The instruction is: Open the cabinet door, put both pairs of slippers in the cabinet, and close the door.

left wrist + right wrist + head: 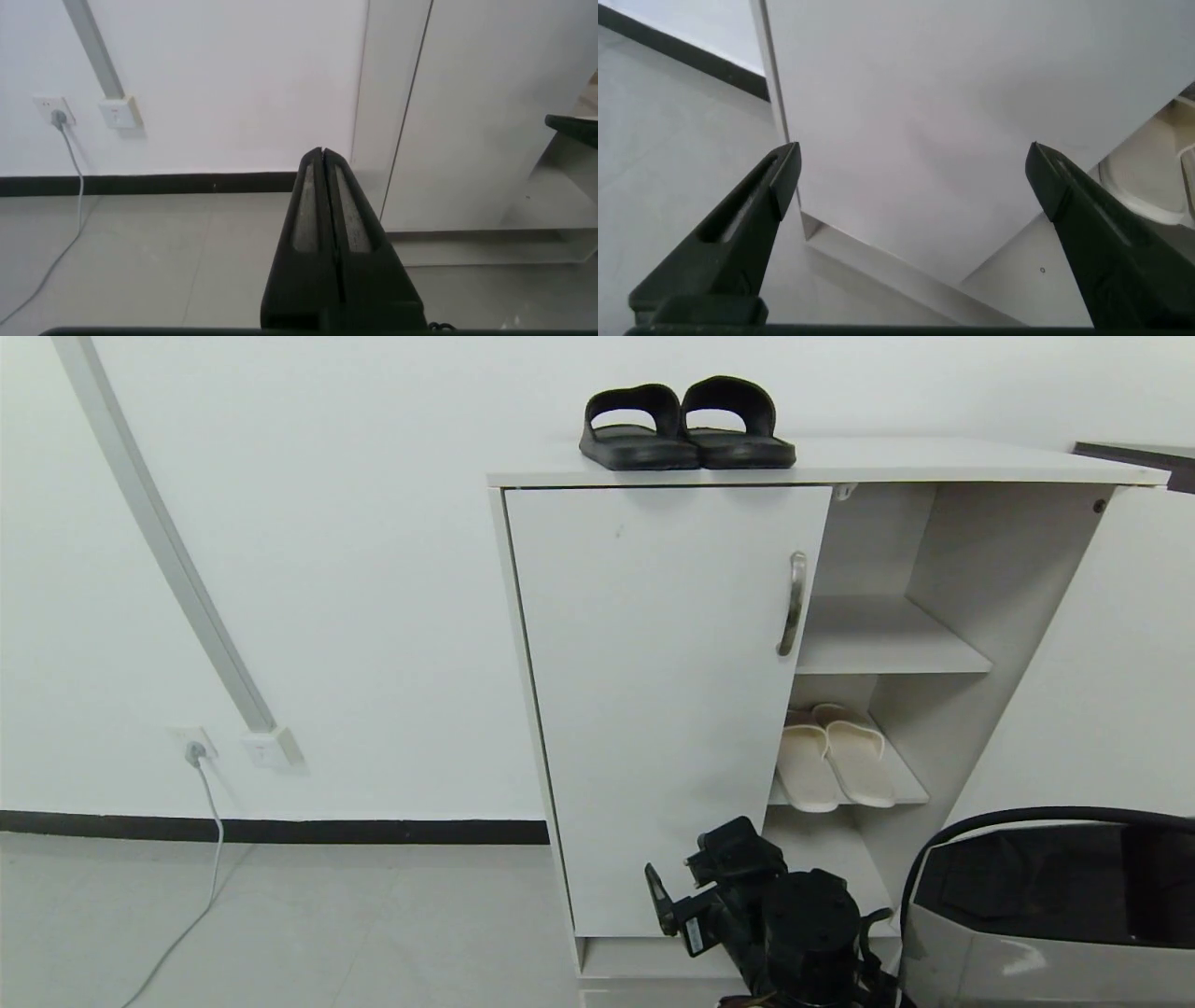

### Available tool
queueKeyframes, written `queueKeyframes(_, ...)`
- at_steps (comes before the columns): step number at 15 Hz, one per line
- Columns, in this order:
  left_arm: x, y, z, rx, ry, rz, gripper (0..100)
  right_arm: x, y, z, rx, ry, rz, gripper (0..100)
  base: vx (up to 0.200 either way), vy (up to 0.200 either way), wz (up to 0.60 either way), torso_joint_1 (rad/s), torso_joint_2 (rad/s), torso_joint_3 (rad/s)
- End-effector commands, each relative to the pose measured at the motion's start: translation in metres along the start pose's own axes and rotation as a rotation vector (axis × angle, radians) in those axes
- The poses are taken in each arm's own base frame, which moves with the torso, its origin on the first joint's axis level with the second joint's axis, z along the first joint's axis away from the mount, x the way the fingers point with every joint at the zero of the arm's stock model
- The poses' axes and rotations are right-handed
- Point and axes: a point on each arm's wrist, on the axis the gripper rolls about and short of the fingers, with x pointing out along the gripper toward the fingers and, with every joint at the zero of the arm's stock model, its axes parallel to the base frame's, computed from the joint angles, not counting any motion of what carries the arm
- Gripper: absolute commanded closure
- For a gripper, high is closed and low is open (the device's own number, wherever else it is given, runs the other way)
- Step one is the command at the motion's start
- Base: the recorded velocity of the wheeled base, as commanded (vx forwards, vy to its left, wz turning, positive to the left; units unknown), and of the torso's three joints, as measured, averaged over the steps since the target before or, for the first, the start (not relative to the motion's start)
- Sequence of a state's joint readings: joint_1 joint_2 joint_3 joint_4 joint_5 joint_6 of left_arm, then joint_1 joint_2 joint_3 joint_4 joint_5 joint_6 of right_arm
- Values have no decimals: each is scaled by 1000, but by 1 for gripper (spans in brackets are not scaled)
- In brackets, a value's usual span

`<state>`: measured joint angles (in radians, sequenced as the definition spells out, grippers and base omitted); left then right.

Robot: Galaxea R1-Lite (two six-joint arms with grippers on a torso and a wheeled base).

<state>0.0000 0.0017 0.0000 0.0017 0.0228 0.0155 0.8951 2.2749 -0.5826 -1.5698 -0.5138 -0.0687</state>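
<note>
Looking down through the head camera, I see the cabinet (934, 462) with its right-hand door (1102, 663) swung open and its left-hand door (653, 709) shut, the metal handle (794, 604) at that door's inner edge. The black slippers (688, 427) sit side by side on the cabinet top, above the shut door. The cream slippers (834, 767) lie side by side on the lower shelf (910, 793) of the open compartment.

My right gripper (913, 154) has its fingers spread wide apart; it sits low in front of the shut door, near its bottom edge and apart from it. My left gripper (322, 163) has its fingers pressed flat together, above the floor (168, 252) to the cabinet's left, facing the wall where a socket (58, 112) has a grey cable (75, 215) plugged in.
</note>
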Motion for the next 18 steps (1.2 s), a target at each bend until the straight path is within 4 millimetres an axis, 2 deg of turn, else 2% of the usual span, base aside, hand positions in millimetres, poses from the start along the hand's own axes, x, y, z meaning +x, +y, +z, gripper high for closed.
queueKeyframes(1,0,0,0,0,0,0,100,0,1,-1,-2,3,1,0,0,0,0,0,0,0)
queueKeyframes(7,0,0,0,0,0,0,100,1,3,1,4,-7,5,0,0,0,0,1,-9,-4)
queueKeyframes(11,0,0,0,1,0,0,100,0,3,1,5,-9,6,0,0,0,0,17,-232,-310)
queueKeyframes(18,0,0,0,-2,0,2,100,0,3,1,11,-9,6,0,0,0,0,85,-493,-353)
